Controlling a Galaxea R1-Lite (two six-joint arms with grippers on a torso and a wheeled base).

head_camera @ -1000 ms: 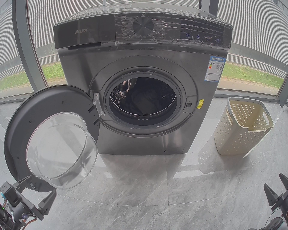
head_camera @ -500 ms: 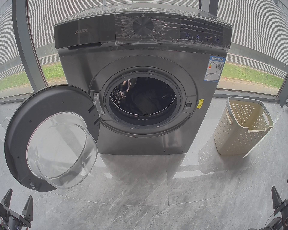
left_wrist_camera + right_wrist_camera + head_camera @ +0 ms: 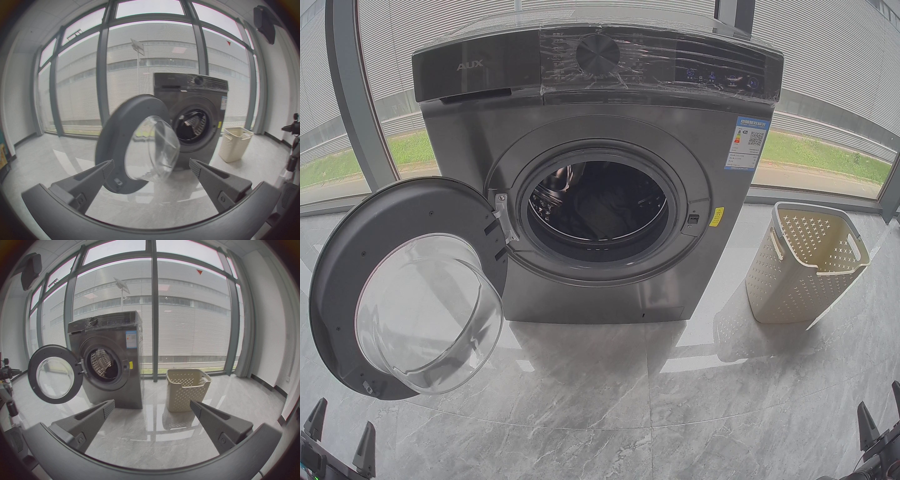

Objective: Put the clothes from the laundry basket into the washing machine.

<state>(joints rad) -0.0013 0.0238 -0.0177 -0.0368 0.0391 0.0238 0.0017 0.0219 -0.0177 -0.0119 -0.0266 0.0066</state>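
Grey-jawed, holding both pairs wide, empty. Risking clipping near-left open door (image 3: 406,287) when swinging left gripper (image 3: 344,415) forward.

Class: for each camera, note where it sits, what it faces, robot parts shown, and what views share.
Head view: from the head, down at washing machine, open door, laundry basket; left gripper, right gripper at bottom corners.
Left wrist view: on left wrist, facing the door; own open fingers.
Right wrist view: on right wrist, facing the basket; own open fingers.
All share machine, door, basket.
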